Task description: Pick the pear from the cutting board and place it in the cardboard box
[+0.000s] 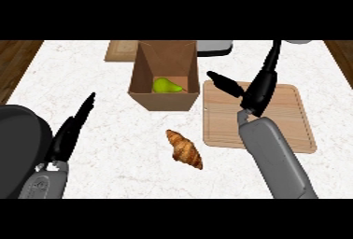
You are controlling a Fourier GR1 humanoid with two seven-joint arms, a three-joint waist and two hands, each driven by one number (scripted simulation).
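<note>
Already the pear [165,86] lies inside the cardboard box [146,100]; the right hand [257,91] (fingers spread, empty) should rise straight, avoiding the box wall, over the cutting board [289,130].

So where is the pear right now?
In the head view the pear lies inside the cardboard box, left of the cutting board and beyond the croissant.

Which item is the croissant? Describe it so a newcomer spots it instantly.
Start at the open cardboard box near the middle of the white counter. Just in front of it, left of the wooden cutting board, lies the croissant. It alone is brown, ridged and elongated; the green pear sits inside the box.
</note>
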